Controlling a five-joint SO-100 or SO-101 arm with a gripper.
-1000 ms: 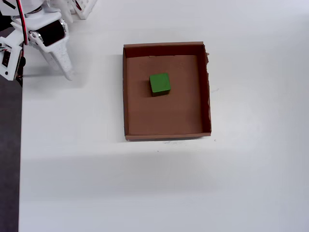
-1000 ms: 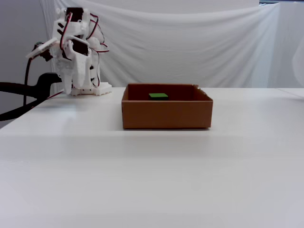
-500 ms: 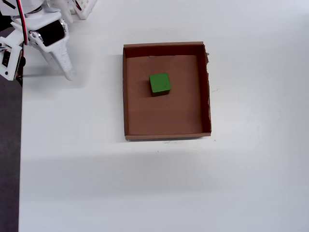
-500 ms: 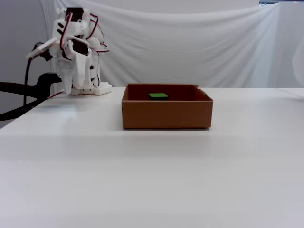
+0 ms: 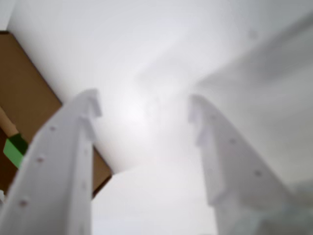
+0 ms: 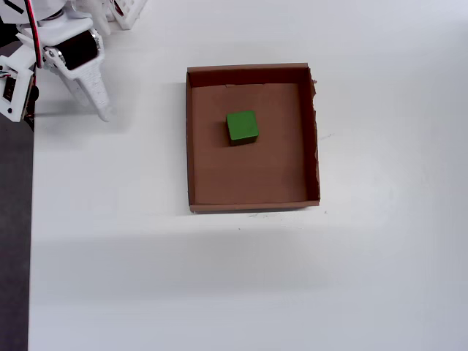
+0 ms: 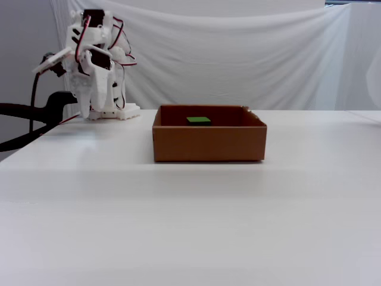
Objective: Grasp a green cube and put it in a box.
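Observation:
The green cube [image 6: 242, 126] lies inside the brown cardboard box [image 6: 248, 179], in its far half, clear of all the walls. In the fixed view only the cube's top [image 7: 199, 120] shows above the box's front wall [image 7: 208, 143]. My white gripper [image 6: 101, 106] is folded back near the arm's base, well left of the box, pointing down at the table. In the wrist view the gripper [image 5: 144, 105] is open and empty, with white table between its fingers. The cube [image 5: 14, 148] and the box's floor [image 5: 24, 93] show at that view's left edge.
The arm's base [image 7: 113, 113] stands at the table's back left corner. The table's left edge, with dark floor [image 6: 14, 241] beyond it, runs right beside the gripper. A black chair arm [image 7: 24, 110] sits off that edge. White cloth [image 7: 238, 53] hangs behind the table.

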